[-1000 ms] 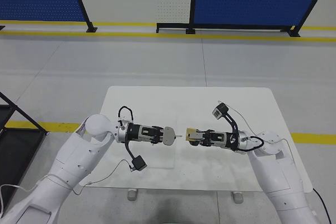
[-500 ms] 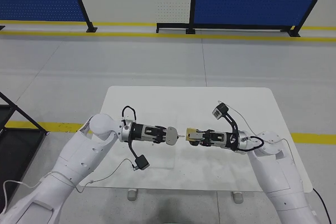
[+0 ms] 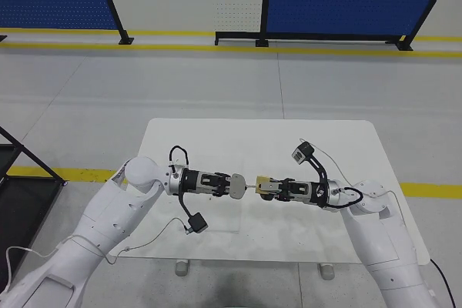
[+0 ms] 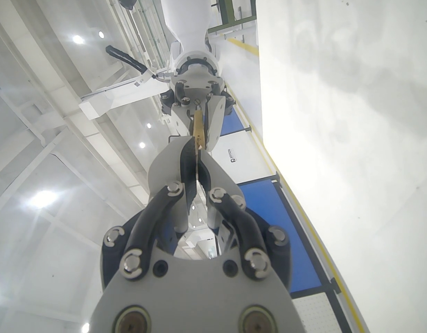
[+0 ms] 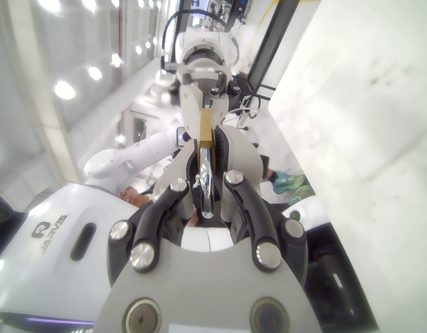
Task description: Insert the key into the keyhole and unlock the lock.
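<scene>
Key (image 4: 198, 169) first: my left claw (image 4: 197, 152) pinches its thin silver blade flat between ribbed black pads (image 4: 187, 161), tip aimed straight at the lock (image 4: 198, 128). The right claw (image 5: 209, 138) is clamped on that lock, a small brass block with a smooth steel shackle (image 5: 206, 178) running back between the fingers. Both hang in the air over the white table (image 3: 331, 146), with tip and brass face about touching. I cannot tell whether the blade has entered. I judge this the insertion step. Next calls for a straight push along the blade's line, then a twist.
</scene>
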Motion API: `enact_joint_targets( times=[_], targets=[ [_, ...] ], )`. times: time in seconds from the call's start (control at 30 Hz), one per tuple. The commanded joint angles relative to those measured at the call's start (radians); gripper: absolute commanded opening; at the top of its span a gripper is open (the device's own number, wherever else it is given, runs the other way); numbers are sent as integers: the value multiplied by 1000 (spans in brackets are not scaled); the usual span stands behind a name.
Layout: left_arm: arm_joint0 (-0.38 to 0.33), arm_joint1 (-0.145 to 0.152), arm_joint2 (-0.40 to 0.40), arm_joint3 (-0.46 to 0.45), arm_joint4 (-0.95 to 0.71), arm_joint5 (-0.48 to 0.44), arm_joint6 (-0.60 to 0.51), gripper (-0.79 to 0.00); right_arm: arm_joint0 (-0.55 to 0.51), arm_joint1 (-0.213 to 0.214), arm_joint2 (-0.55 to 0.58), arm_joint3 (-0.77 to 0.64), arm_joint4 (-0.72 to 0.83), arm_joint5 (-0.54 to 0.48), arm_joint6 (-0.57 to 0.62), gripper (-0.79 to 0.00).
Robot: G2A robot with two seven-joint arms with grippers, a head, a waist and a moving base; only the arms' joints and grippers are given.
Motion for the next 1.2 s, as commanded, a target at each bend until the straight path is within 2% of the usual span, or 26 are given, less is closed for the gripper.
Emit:
enact_joint_targets(
  times=[0.0,0.87,1.17],
  targets=[
    [0,1,0,-1,6,0,-4,-785,0,0,0,0,0,0,0,-785],
    [7,8,-7,-27,66,98,-28,-785,0,0,0,0,0,0,0,-785],
    [8,10,-7,-30,77,105,-32,-785,0,0,0,0,0,0,0,-785]
  ],
)
